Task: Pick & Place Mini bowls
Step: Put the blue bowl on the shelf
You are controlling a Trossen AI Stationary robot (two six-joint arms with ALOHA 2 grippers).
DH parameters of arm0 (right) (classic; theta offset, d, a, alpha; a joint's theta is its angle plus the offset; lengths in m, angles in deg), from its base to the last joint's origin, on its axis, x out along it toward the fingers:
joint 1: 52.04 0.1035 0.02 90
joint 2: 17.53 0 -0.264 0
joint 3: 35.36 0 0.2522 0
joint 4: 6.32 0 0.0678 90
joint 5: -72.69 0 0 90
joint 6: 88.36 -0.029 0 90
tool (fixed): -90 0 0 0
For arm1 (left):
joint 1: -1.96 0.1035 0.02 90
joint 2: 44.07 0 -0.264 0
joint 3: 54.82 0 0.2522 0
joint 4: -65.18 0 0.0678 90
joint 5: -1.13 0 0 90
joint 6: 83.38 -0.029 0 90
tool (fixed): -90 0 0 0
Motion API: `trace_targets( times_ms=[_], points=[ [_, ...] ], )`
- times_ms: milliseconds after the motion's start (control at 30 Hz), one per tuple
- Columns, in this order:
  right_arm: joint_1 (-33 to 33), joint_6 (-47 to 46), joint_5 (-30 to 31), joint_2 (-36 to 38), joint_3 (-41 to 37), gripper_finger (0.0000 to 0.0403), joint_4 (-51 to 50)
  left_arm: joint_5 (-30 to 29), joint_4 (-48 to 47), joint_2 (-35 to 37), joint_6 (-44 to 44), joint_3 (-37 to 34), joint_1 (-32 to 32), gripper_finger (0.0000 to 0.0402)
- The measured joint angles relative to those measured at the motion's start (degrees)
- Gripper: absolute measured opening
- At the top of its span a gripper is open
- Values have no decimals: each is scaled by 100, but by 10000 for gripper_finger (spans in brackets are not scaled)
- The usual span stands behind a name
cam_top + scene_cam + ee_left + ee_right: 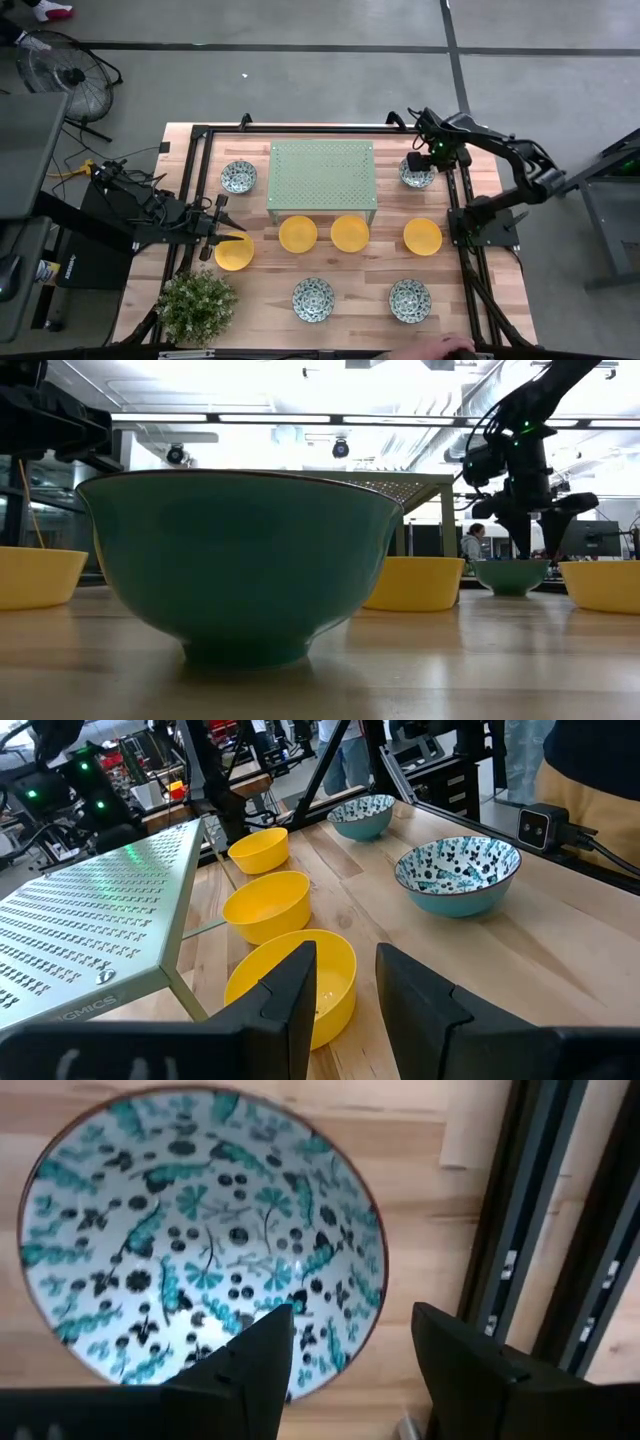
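Observation:
My right gripper [418,166] [350,1350] hangs open, pointing down, just above a patterned mini bowl [200,1230] [510,575] at the table's far right. One finger is over the bowl's inside and the other is outside its rim. Another patterned bowl [238,177] stands far left, and two more [313,299] [410,300] stand near the front edge. Several yellow mini bowls [298,234] [350,233] [423,237] sit in a row in front of the stand. My left gripper [230,222] [345,990] waits open and level, beside the leftmost yellow bowl [234,252].
A pale green perforated stand [322,175] stands at the far middle. A potted plant [197,303] sits at the near left corner. Black frame rails [540,1230] run close beside the right gripper. A person's hand [445,348] shows at the near edge.

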Motion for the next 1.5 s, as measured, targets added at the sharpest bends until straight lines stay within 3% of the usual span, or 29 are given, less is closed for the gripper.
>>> trace_targets(
  times_ms=[567, 1100, 1500],
  points=[
    [-176, -60, -106, -168, -710, 185, 789, 1, -1, 0, 2, 0, 2, 104],
    [-180, -9, -327, -145, -798, 59, 962, -1, 0, 0, 2, -1, 2, 104],
    [-173, 99, -790, -164, -589, 26, 965, 1, -1, 1, 1, -2, 0, 104]
  ],
)
